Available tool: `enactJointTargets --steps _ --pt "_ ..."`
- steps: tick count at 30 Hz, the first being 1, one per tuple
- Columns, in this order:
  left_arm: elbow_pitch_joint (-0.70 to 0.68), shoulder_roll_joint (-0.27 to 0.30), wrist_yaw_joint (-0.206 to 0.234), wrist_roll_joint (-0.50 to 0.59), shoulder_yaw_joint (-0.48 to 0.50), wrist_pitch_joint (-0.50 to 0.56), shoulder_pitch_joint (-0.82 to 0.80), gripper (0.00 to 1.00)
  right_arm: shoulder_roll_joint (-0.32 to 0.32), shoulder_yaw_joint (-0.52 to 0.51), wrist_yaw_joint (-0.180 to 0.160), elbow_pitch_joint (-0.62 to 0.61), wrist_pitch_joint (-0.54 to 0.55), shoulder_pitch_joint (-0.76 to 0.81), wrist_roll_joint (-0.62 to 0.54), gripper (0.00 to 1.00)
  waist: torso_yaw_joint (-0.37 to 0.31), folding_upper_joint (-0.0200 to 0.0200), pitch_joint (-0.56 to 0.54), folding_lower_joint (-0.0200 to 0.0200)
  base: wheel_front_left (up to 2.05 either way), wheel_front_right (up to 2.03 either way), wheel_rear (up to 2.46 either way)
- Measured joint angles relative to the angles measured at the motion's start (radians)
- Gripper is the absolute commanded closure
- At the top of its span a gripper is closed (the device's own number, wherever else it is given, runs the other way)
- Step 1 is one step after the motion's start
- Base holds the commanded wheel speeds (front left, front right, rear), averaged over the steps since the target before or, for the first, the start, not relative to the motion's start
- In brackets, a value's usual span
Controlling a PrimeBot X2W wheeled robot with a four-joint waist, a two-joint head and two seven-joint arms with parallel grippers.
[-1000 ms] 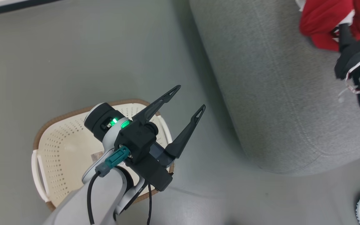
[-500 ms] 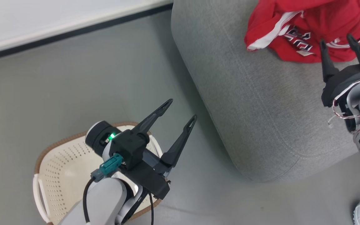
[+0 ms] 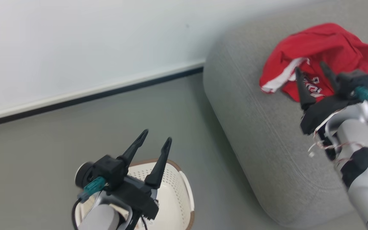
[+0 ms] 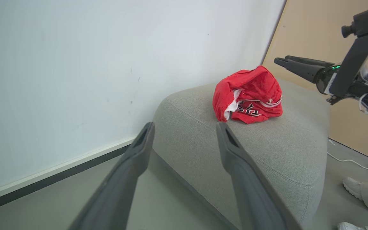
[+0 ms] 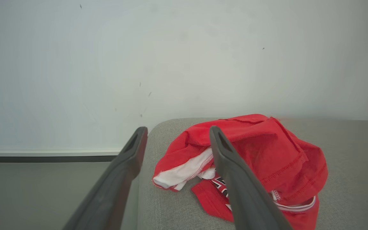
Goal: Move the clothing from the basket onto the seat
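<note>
- The clothing (image 3: pixel 318 48) lies as a crumpled red heap on the far right part of the seat (image 3: pixel 251 121), well in from its rounded corner.
- The right gripper (image 3: pixel 309 66) hovers on the near side of the heap, fingers spread wide with nothing between them. The left wrist view shows it apart from the fabric.
- The left gripper (image 3: pixel 157 135) is just as wide open and empty, above the basket (image 3: pixel 184 191) on the floor (image 3: pixel 59 143) at the near left.
- The drop looks done, so the step in hand is likely backing the right arm off. Lift up and away first, with the fingers spread, so no tip hooks a fold or the white trim and drags the heap toward the edge.
- The visible part of the basket holds no garment. The left arm hides the rest, so look inside before counting the job finished.
</note>
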Motion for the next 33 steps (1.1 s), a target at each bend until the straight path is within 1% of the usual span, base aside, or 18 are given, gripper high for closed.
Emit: enactJointTargets --steps 3,7,11,18,22,26,28,30,33 --pt "0.012 0.003 0.006 -0.018 0.015 -0.001 0.021 0.00 0.015 0.000 0.000 -0.015 0.000 0.030 0.005 0.00 0.019 0.0000 -0.021 0.0000 0.00 0.00 0.00" --pt "0.022 0.022 0.019 -0.027 0.043 -0.011 0.067 0.00 0.035 -0.001 0.000 -0.049 0.000 0.094 0.009 0.00 0.058 0.0000 -0.063 0.0001 0.00 0.00 0.00" --pt "0.023 0.043 0.046 -0.037 0.083 -0.013 0.113 0.00 0.050 -0.003 -0.002 -0.095 0.000 0.161 0.013 0.00 0.098 -0.0001 -0.100 0.0000 0.00 0.00 0.00" --pt "0.015 0.079 0.094 -0.045 0.153 -0.022 0.196 0.00 0.083 -0.008 -0.029 -0.183 0.000 0.275 0.016 0.00 0.154 -0.0001 -0.153 0.0000 0.00 0.00 0.00" --pt "0.008 0.099 0.108 -0.048 0.187 -0.024 0.242 0.00 0.089 -0.019 -0.048 -0.234 0.000 0.346 0.023 0.00 0.178 -0.0001 -0.174 0.0000 0.00 0.00 0.00" --pt "-0.010 0.114 0.126 -0.049 0.231 -0.029 0.308 0.00 0.101 -0.029 -0.068 -0.288 0.000 0.404 0.032 0.00 0.194 -0.0001 -0.188 0.0000 0.00 0.00 0.00" --pt "-0.018 0.122 0.132 -0.050 0.252 -0.029 0.336 0.00 0.105 -0.031 -0.073 -0.315 0.000 0.430 0.032 0.00 0.198 -0.0001 -0.191 0.0000 0.00 0.00 0.00" --pt "-0.026 0.123 0.139 -0.050 0.265 -0.029 0.355 0.00 0.104 -0.041 -0.088 -0.342 0.000 0.461 0.032 0.00 0.202 -0.0001 -0.192 0.0001 0.00 0.00 0.00" --pt "-0.043 0.124 0.146 -0.050 0.293 -0.029 0.384 0.00 0.105 -0.044 -0.102 -0.382 0.000 0.503 0.032 0.00 0.205 -0.0001 -0.193 0.0002 0.00 0.00 0.00"
